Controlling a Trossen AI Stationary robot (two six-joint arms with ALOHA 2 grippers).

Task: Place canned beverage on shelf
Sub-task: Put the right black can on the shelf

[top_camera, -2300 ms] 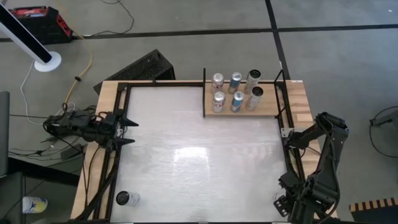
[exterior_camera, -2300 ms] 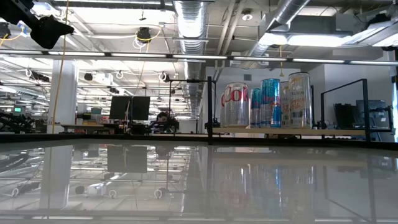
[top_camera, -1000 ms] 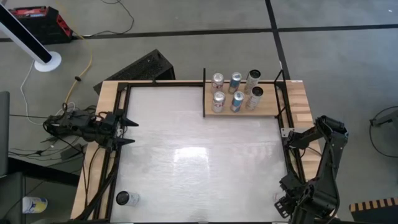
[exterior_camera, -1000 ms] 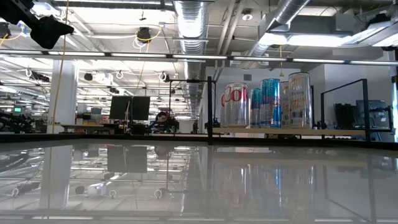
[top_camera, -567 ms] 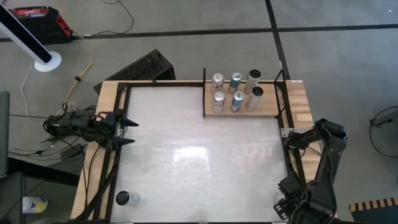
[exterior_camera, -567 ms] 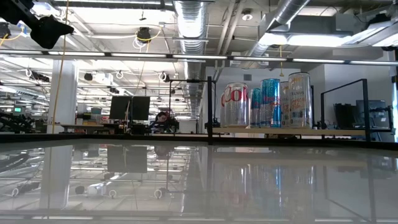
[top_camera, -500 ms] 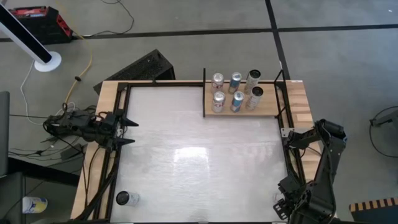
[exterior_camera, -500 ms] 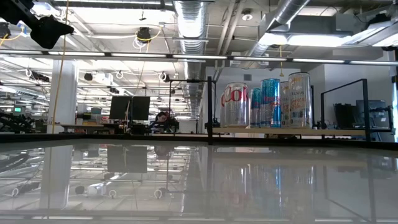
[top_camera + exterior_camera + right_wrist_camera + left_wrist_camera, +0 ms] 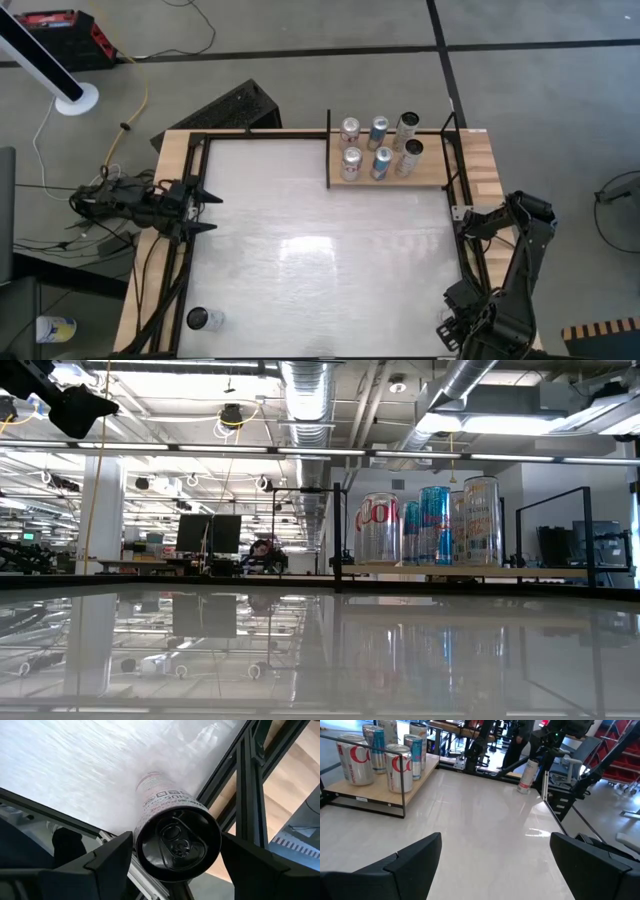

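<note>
Straddling a round metal can [image 9: 176,832], the right hand [image 9: 175,857] (fingers parted).

I see the shelf [image 9: 395,170] at the table's [image 9: 300,250] far right carrying six cans [image 9: 378,148] in two rows, a lone can [image 9: 204,319] at the near left corner, and another can [image 9: 170,820] between the right gripper's [image 9: 175,855] fingers near right.

Both arms are dark, near-black jointed machines. The left arm [image 9: 130,203] at nine o'clock trails a tangle of black cables over the table edge and ends in two pointed, tapering fingers [image 9: 203,208]. The right arm [image 9: 512,262] at four o'clock has chunky rounded joint housings. Its fingers [image 9: 107,857] are matte-black angular wedges.
</note>
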